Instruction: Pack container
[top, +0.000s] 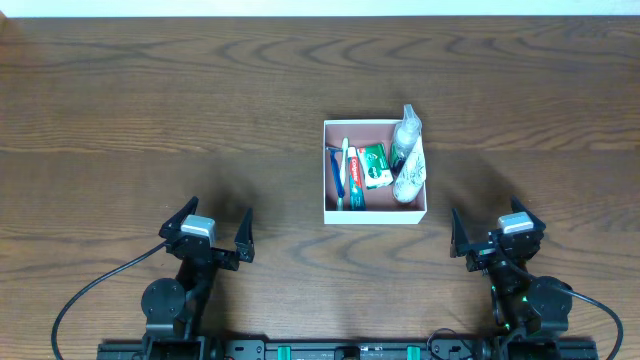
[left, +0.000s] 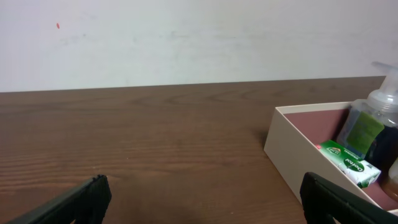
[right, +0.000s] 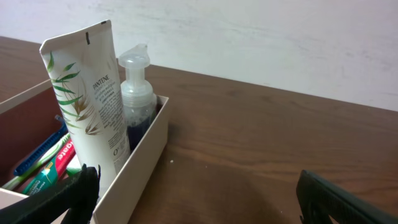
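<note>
Container (top: 375, 216) sits in the middle of the counter (top: 150, 120), holding a blue razor, toothbrush, toothpaste (top: 355, 186), green packet (top: 376, 166), and a pump bottle (top: 404, 140) and white tube (top: 411, 178) along its right wall, while the left jaws and right jaws both gape wide and empty, well apart from it

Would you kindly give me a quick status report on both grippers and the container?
Left gripper open, empty. Right gripper open, empty. Container holds toothbrush, toothpaste, green packet, tube, bottle. Nothing in the way.
</note>
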